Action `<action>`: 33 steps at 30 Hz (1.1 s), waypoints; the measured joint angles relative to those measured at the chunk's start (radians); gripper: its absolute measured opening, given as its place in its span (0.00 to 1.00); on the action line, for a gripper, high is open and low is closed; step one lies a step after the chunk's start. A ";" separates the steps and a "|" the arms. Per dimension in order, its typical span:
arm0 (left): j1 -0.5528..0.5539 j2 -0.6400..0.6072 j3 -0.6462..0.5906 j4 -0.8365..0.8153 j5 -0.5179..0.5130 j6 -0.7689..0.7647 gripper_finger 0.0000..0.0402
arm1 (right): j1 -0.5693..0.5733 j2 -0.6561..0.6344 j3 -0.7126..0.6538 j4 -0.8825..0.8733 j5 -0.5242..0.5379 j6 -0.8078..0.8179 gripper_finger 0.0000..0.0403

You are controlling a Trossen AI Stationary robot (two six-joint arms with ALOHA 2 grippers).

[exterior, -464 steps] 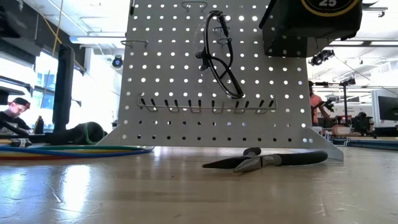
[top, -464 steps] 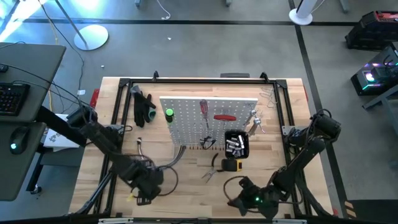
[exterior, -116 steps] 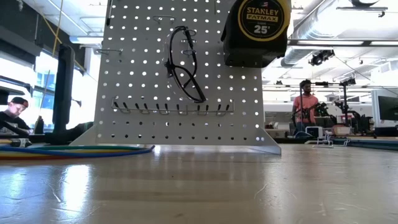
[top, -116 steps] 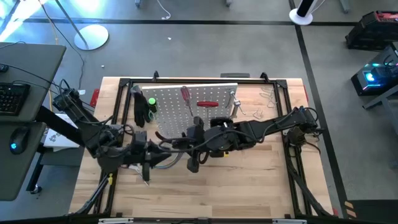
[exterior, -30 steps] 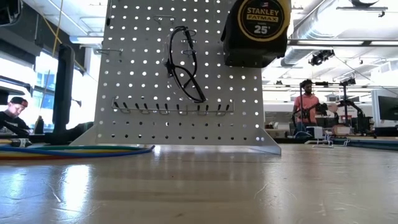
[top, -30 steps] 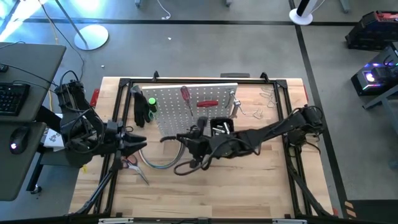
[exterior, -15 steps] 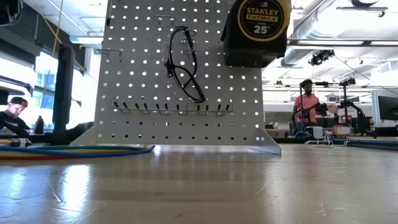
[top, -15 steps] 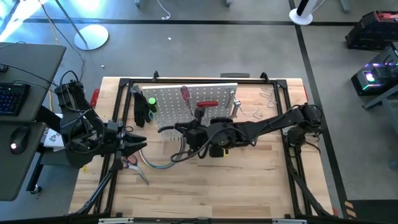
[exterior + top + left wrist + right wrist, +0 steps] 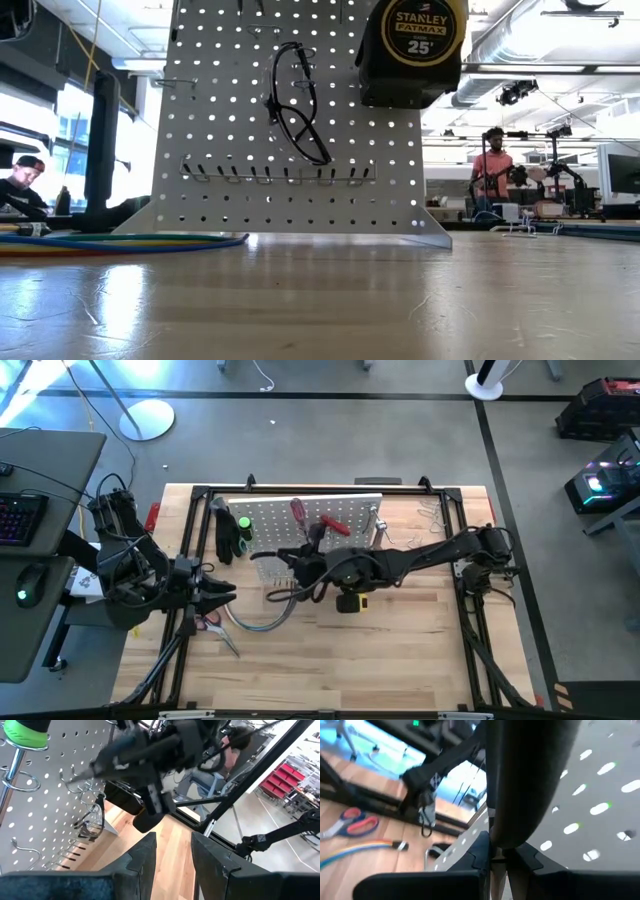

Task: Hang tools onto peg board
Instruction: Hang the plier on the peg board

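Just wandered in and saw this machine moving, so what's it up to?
Two robot arms are hanging tools on a white peg board. The right arm reaches across to the board, its claw shut on what look like black-handled pliers, not yet hung. The left claw waits open at the table's left edge. A tape measure and a red screwdriver already hang there; the scissors lie on the table.
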State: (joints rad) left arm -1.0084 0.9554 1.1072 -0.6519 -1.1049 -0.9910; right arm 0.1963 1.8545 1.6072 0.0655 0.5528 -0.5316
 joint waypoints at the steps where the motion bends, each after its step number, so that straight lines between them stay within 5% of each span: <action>1: 0.000 0.000 0.000 -0.002 0.000 0.000 0.29 | 0.000 -0.007 0.003 0.004 -0.005 -0.001 0.06; 16: 0.000 0.000 0.000 -0.025 -0.003 0.005 0.29 | 0.004 -0.016 0.007 -0.148 0.064 0.108 0.06; 33: 0.000 0.000 0.000 -0.025 -0.005 -0.002 0.29 | -0.022 -0.018 0.010 -0.159 -0.049 0.157 0.06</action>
State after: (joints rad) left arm -1.0084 0.9554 1.1072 -0.6765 -1.1101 -0.9926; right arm 0.1745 1.8362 1.6169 -0.0937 0.5041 -0.3744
